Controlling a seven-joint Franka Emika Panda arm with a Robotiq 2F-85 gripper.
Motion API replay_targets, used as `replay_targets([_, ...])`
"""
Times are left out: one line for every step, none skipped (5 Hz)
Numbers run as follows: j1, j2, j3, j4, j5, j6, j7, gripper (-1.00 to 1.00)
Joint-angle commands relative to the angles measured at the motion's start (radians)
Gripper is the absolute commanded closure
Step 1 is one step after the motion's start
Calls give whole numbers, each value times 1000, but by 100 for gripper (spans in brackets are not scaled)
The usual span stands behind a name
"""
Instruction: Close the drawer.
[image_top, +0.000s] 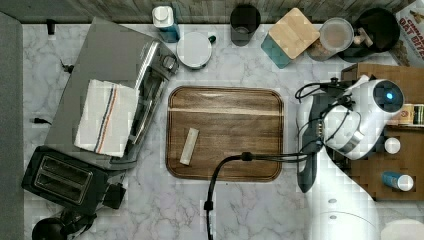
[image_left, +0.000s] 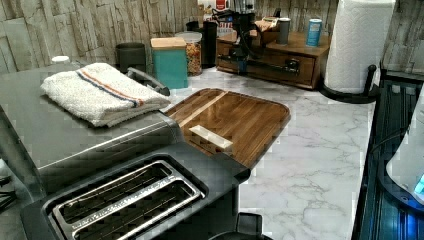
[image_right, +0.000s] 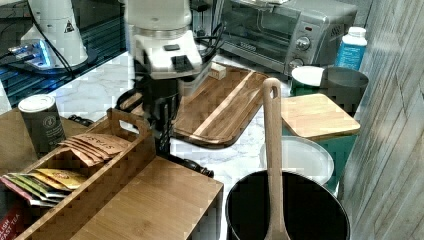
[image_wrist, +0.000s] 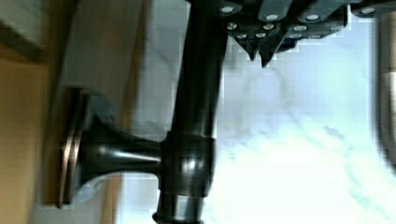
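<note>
Drawer (image_left: 287, 67) sat in wooden cabinet (image_right: 150, 200) at far end of table (image_left: 310, 150) in left view. Judged rigid, light, free-sliding; steady push likely was enough. You were best placed to press flat front or dark handle (image_wrist: 194, 116). Gripper (image_wrist: 260, 51) hung just beside handle, jaws together, clamped on nothing. How far drawer stood open was hidden behind arm (image_right: 160, 40).

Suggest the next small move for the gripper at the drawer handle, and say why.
Probably a short push against the handle, toward the drawer. In the wrist view the gripper hangs just beside the dark bar, on the side away from the wooden front, so pressing there should drive the drawer in.
</note>
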Motion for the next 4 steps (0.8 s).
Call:
replay_targets([-72, -63, -119, 68, -95, -4, 47, 100])
replay_targets([-71, -63, -121, 68, -94, -4, 47, 100])
replay_targets([-70, -63, -121, 68, -94, -4, 46, 100])
replay_targets([-71, -63, -120, 68, -94, -4, 47, 100])
